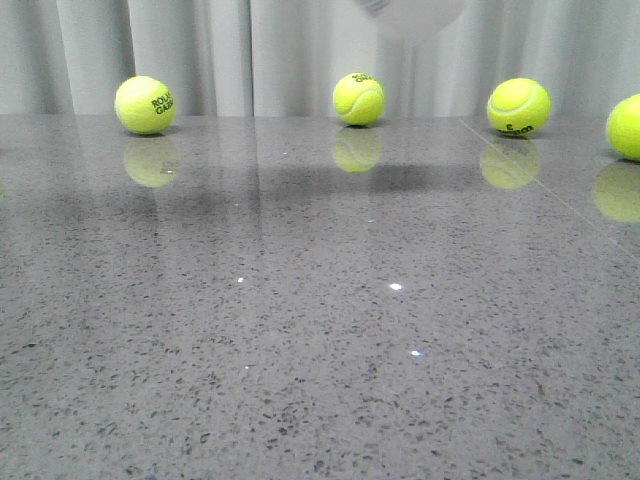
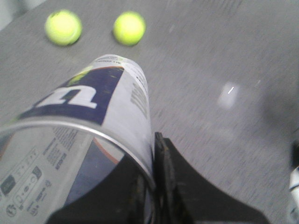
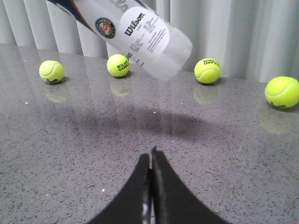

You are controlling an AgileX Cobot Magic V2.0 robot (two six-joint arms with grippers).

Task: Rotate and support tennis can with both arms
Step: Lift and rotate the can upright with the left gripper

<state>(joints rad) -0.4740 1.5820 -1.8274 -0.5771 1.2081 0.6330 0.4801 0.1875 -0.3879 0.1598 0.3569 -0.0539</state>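
Front view, table [image 1: 320, 380]: I see grey speckled stone with four balls along the far edge by the curtain [image 1: 200, 50].
Can [image 3: 135, 32]: I see it held tilted in the air above the table in the right wrist view, clear end lowest, touching nothing below; only its blurred end [image 1: 410, 15] shows at the top of the front view.
Left gripper [image 2: 152, 186]: my left wrist view shows the fingers clamped on the can's silver rim [image 2: 93, 133].
Right gripper [image 3: 150, 186]: fingers pressed together, empty, low over the table, well apart from the can.
Balls [image 1: 358, 98]: resting, spread apart.
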